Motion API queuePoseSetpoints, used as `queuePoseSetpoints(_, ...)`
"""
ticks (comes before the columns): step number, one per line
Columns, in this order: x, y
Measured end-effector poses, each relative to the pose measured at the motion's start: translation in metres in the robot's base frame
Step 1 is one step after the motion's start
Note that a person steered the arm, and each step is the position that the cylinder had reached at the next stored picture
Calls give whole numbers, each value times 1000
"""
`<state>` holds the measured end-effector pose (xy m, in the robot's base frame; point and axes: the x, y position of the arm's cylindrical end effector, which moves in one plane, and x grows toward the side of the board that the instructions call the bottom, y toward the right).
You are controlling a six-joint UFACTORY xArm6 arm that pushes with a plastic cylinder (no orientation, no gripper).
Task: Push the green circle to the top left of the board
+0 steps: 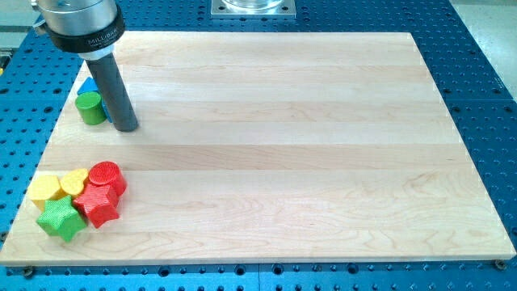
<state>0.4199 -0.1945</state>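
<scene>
Rod tool point(125, 127) comes down from the view's top left; its mount is cut off by the top edge. The tool is a plain rod, no jaws to part or close, clamped on nothing. Its tip sits on the wooden surface point(283, 145), just to the view's right of the green circle point(90, 107). Tip and circle look touching or nearly so; the exact contact can't be told from this angle.

The green circle is near the surface's left edge, in the upper left part, standing upright. Behind it is a blue block point(86, 85), mostly hidden by the rod and by the green circle. Only a pointed corner and a bit between the circle and the rod show, so its shape is unclear, maybe a triangle.

Lower left holds a tight cluster, well apart from the tip. A yellow block point(46, 188) sits at the cluster's left, shape hard to make out. A yellow heart point(74, 183) is beside it. A red circle point(106, 176) is at the cluster's right. A red star point(98, 204) lies below the red circle, touching it. A green star point(61, 218) is at the bottom, against the red star. These blocks overlap in view, so some edges are hidden.
</scene>
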Motion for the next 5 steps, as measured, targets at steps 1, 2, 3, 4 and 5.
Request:
queuePoseSetpoints(1,6,12)
queuePoseSetpoints(2,6,12)
queuePoseSetpoints(3,7,12)
queuePoseSetpoints(4,7,12)
queuePoseSetpoints(5,26,4)
